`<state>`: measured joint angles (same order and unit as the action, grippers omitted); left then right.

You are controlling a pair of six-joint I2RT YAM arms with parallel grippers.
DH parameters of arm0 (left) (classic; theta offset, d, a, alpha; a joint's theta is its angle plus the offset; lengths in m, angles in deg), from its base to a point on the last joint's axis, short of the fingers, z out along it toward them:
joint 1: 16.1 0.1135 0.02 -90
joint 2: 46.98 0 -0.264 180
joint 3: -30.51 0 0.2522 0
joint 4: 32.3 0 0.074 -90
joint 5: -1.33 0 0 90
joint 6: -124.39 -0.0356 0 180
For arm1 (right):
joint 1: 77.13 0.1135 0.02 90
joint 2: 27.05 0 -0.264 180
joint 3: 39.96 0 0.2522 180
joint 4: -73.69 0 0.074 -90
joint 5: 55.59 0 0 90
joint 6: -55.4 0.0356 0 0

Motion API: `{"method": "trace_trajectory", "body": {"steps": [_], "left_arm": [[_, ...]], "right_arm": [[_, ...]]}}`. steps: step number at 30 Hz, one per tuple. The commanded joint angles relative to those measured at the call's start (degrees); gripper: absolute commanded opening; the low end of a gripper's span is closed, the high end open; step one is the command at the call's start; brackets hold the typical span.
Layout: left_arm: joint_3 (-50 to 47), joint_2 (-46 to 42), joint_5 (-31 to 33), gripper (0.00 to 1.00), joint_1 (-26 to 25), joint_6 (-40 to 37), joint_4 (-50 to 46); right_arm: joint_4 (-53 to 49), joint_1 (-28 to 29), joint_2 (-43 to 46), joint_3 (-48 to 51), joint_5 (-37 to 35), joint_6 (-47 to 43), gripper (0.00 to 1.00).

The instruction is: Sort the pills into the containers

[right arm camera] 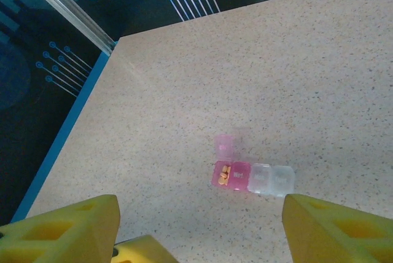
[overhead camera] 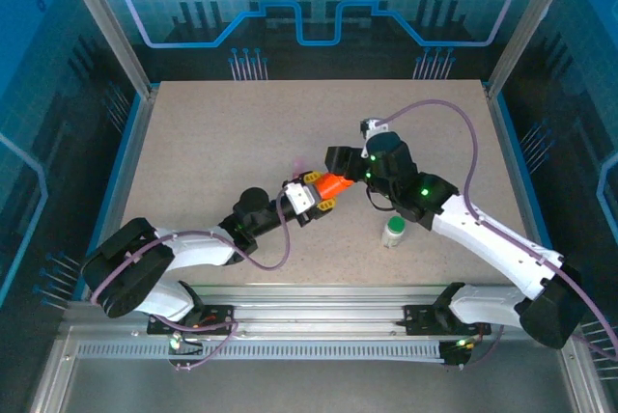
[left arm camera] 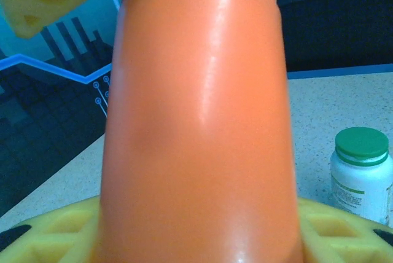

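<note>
Closest to your left wrist camera, an orange bottle (left arm camera: 196, 128) is sitting between yellow fingers (left arm camera: 344, 238), and you are looking at its smooth side from very near. Your left end effector (overhead camera: 320, 191) is clenching on this orange bottle and holding it over the bench (overhead camera: 193, 143), tilted, with one end pointing toward the right arm. I cannot tell whether the bottle is carrying a cap.

Your right end effector (right arm camera: 199, 229) is standing released. Its two yellow fingertips (right arm camera: 67, 226) are lying wide apart at the bottom of the right wrist view, with nothing between them. From the top camera it is hanging just beside the far end of the orange bottle.

Below it, the pill box (right arm camera: 253, 177) is lying flat on the bench, away from the bench edge. Its four joined compartments are making one row, two pink ones at the left and two colourless ones at the right. The outer pink compartment is standing with its lid up and is holding several orange pills (right arm camera: 224, 174). The other three are seeming closed, though they are small in the view.

A white bottle (overhead camera: 394, 232) with a green cap is standing upright on the bench, near the right arm and apart from the pill box.
</note>
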<state>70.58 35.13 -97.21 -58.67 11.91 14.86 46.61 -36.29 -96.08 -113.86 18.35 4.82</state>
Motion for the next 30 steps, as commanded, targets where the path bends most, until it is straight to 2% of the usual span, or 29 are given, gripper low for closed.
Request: {"method": "trace_trajectory", "body": {"steps": [1,8,14,17,20,24,30], "left_arm": [[-0.63,-2.49,-1.8,0.0,-0.17,0.32,8.27],[-0.79,-0.84,-2.47,0.0,-0.17,1.12,8.97],[-1.17,0.58,-2.88,0.0,0.32,3.54,11.36],[-1.17,0.7,-5.24,0.0,1.62,6.95,12.28],[-1.96,1.7,-7.08,0.0,3.16,11.7,17.36],[-1.54,2.11,-13.14,0.0,5.03,16.77,19.43],[-0.13,1.05,-25.05,0.0,5.64,19.05,19.41]], "right_arm": [[-3.94,-2.63,-1.18,-2.7,-1.71,-2.34,0.72],[-2.71,-6.73,-2.52,-7.46,7.52,-5.76,0.76],[3.29,-13.23,-0.09,-7.21,25.65,-11.87,0.76],[7.1,-15.82,3.75,-3.75,33.01,-17.11,0.74],[7.18,-16.58,8.06,-0.47,36.85,-26.02,0.72],[5.42,-16.92,14.04,4.61,41.61,-38.35,0.68],[3.7,-18.52,18.83,8.96,55.97,-52.78,0.65]]}}
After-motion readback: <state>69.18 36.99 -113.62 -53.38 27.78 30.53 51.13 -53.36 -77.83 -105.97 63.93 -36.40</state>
